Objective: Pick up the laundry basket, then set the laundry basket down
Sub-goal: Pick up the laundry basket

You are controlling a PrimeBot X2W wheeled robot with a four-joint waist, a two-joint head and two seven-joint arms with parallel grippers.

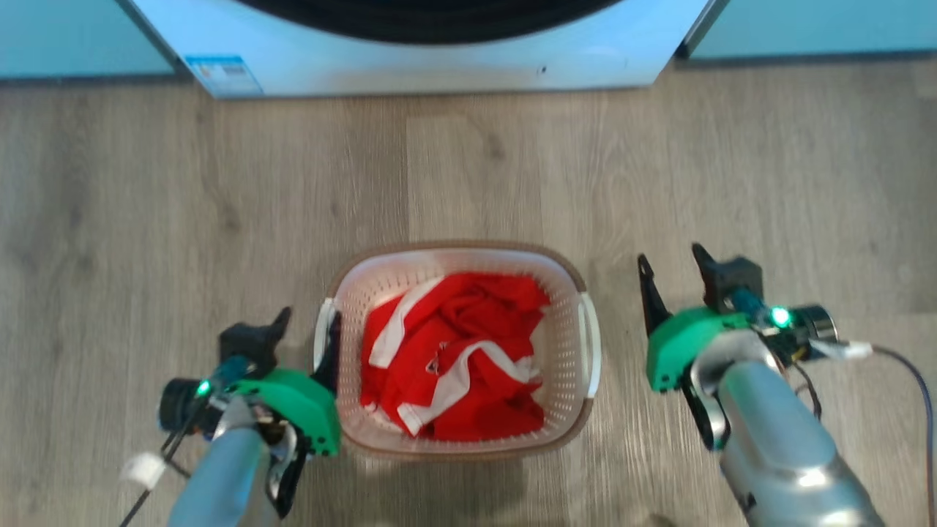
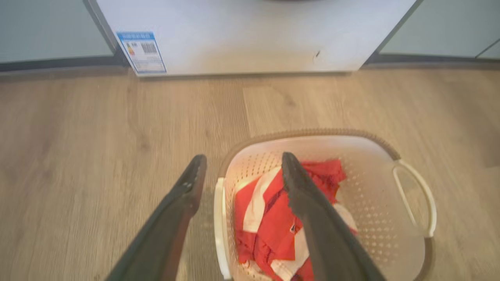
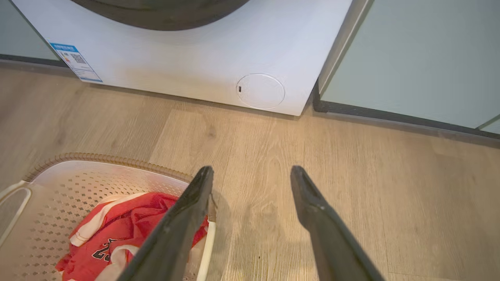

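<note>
From the head view you see the laundry basket (image 1: 457, 249) on the wood floor (image 1: 146, 219) before the washing machine (image 1: 439, 62), a red-and-white garment (image 1: 454, 351) inside. The left gripper (image 1: 309, 322) is spread at its left handle (image 1: 320, 337), and the right gripper (image 1: 670, 256) is spread just clear of its right side. Your left wrist view shows the parted fingers (image 2: 312, 218) straddling that handle. Your right wrist view shows fingers wide apart, holding nothing, with the basket at lower left.

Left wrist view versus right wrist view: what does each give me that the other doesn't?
Left wrist: the left pincer, open, fingers either side of the left handle of the laundry basket. Right wrist: the right pincer, open over the floor beside the basket, and the round flap on the washer. Both: the basket, the red-and-white garment, the washer's blue label.
</note>
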